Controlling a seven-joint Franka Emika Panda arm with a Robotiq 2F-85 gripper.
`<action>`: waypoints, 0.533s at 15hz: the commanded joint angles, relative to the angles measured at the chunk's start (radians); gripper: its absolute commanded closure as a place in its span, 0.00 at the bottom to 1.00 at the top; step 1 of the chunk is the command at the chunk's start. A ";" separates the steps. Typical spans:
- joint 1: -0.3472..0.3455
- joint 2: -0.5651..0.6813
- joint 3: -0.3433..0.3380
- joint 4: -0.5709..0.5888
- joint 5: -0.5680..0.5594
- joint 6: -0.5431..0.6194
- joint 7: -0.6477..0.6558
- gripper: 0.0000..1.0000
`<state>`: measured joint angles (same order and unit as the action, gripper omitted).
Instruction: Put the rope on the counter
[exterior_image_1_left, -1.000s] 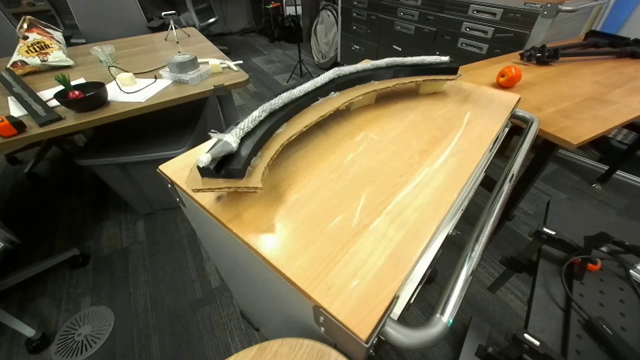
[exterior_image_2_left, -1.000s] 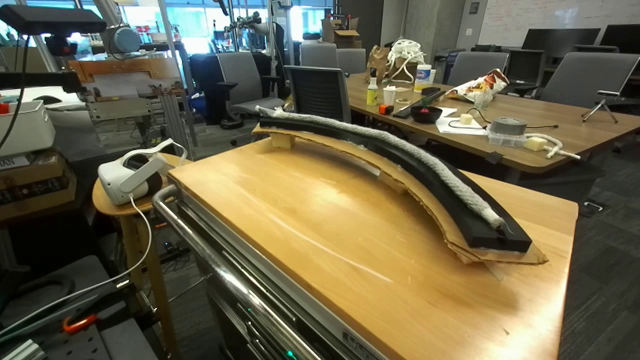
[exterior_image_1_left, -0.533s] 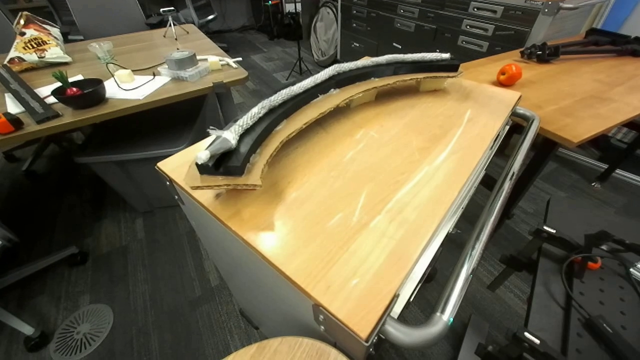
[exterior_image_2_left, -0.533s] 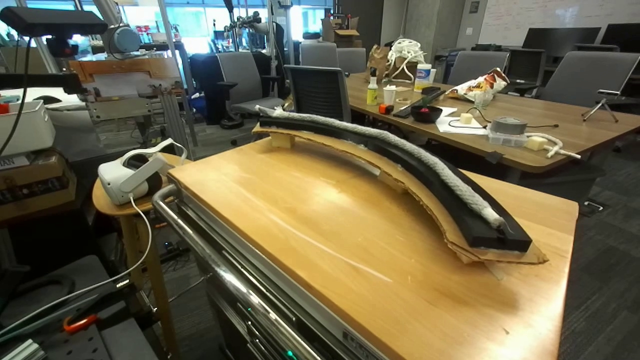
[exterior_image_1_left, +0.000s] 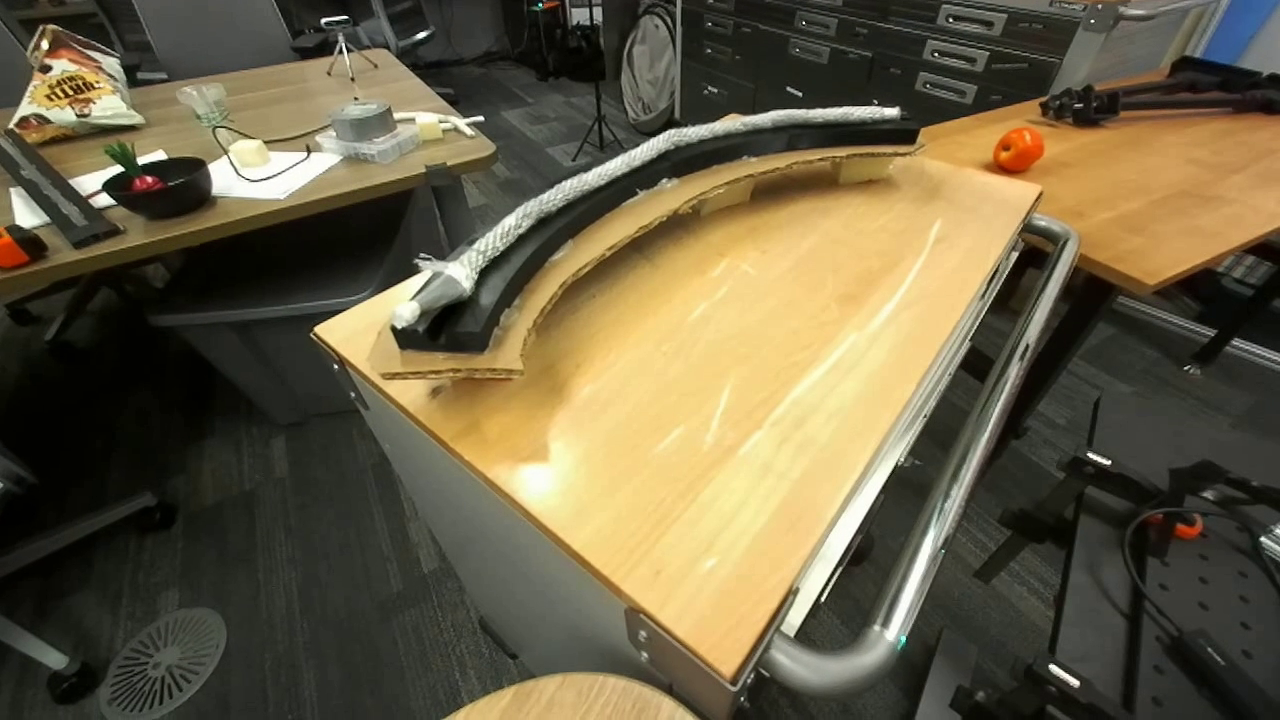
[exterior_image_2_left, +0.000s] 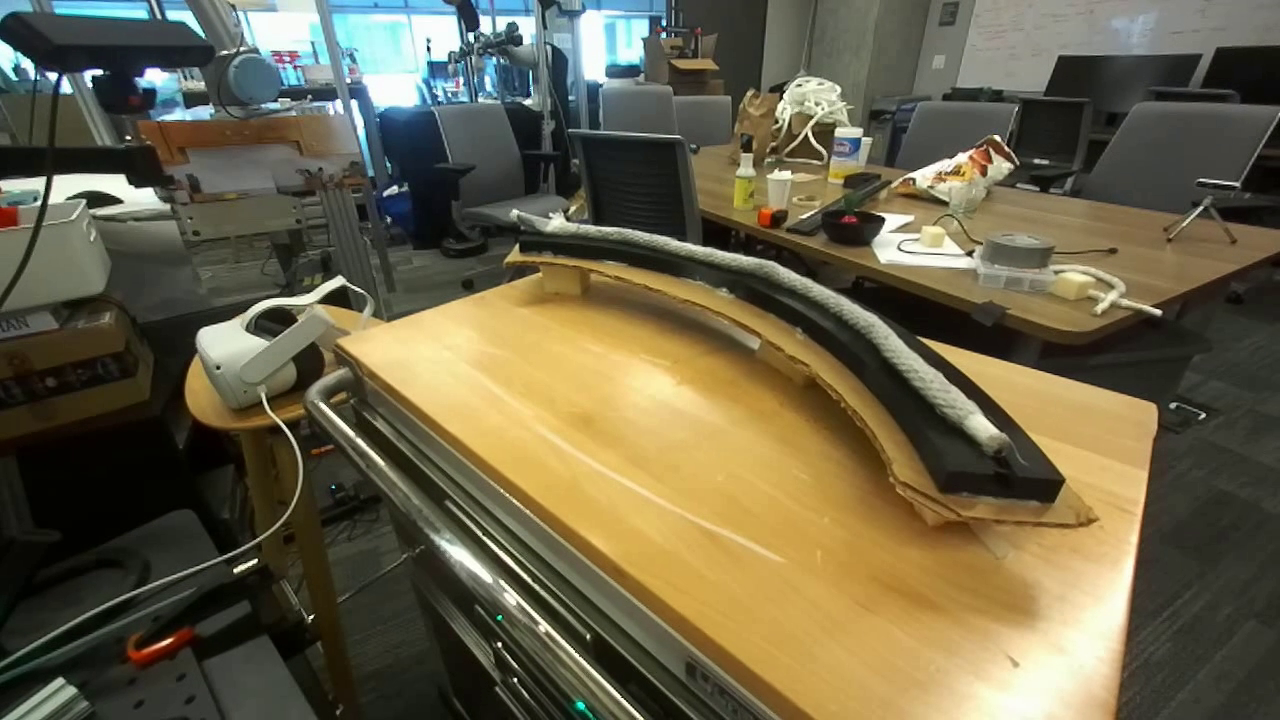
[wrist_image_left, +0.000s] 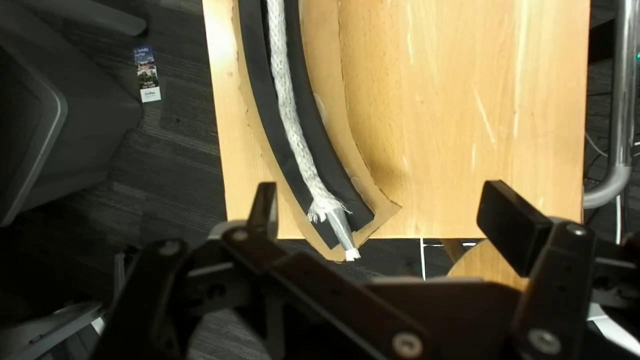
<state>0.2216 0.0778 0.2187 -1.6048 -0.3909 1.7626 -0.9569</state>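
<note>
My pincer (wrist_image_left: 387, 215): one, its fingers (wrist_image_left: 515, 229) spread well apart in the wrist view and clear of the rope (wrist_image_left: 295, 132).
Rope: one length, light grey, braided, lying in a curve along the black channel (wrist_image_left: 322, 155), above the counter (exterior_image_1_left: 720, 400), as both exterior views show; one end frayed, wrapped in grey, tipped white.
Cardboard base (wrist_image_left: 322, 50): under the channel, raised on pale blocks (exterior_image_2_left: 565, 280).
Counter: light-brown wood, pale marks, silver rail (exterior_image_1_left: 979, 430) along one side.
Headset (exterior_image_2_left: 237, 363): white, on a round stool (exterior_image_2_left: 212, 410) near the counter.
Tomato (exterior_image_1_left: 1019, 150): one, orange-red, on a wooden table (exterior_image_1_left: 1150, 200).
</note>
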 joint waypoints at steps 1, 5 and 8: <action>0.001 0.003 0.001 0.006 0.000 -0.005 0.000 0.00; -0.023 0.029 -0.001 0.026 0.131 0.114 -0.251 0.00; -0.049 0.074 -0.011 0.056 0.262 0.154 -0.393 0.00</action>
<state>0.2011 0.1045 0.2141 -1.6009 -0.2369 1.8797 -1.2147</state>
